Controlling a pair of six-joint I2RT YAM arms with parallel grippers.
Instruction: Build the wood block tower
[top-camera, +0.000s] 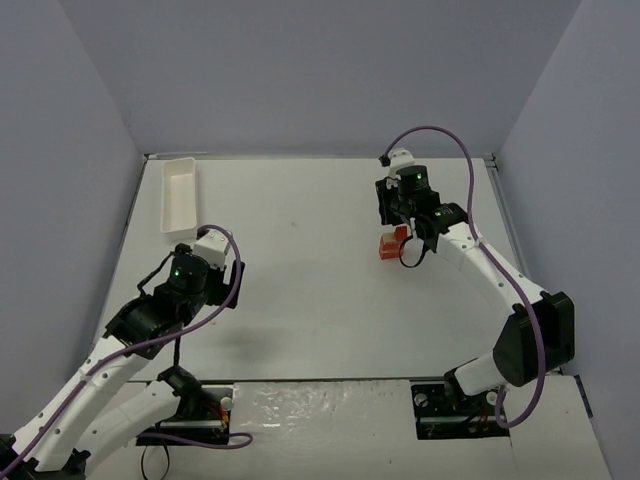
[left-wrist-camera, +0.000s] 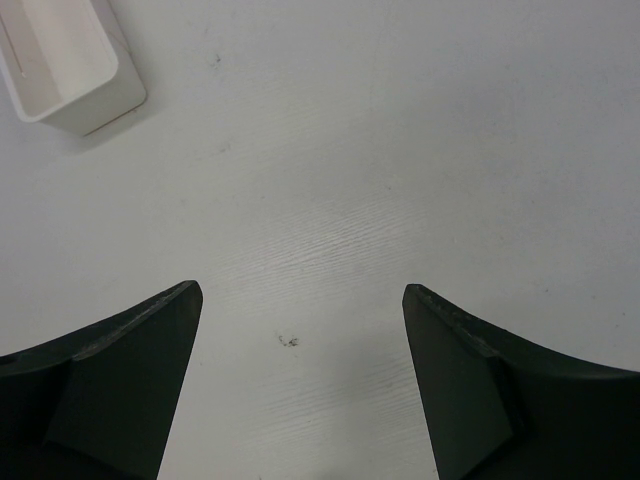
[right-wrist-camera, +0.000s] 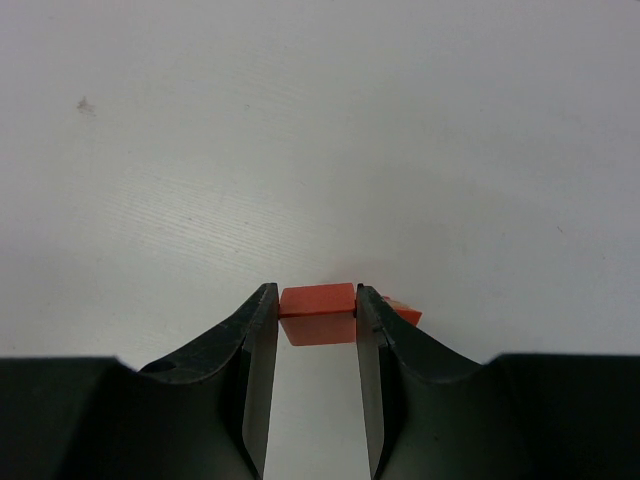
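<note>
My right gripper (right-wrist-camera: 317, 303) is shut on a small red wooden block (right-wrist-camera: 318, 300), pinched at the fingertips over the white table. Whether the block touches the table I cannot tell. A second red piece (right-wrist-camera: 405, 312) peeks out just behind the right finger. From the top view the red blocks (top-camera: 388, 246) (top-camera: 402, 238) sit together at the right gripper, right of the table's middle, and no taller tower shows. My left gripper (left-wrist-camera: 300, 292) stands open over bare table at the left (top-camera: 215, 262), with nothing between its fingers.
A long white tray (top-camera: 180, 192) lies at the table's far left; its end shows in the left wrist view (left-wrist-camera: 70, 75). Grey walls close in the table on three sides. Cables loop over both arms.
</note>
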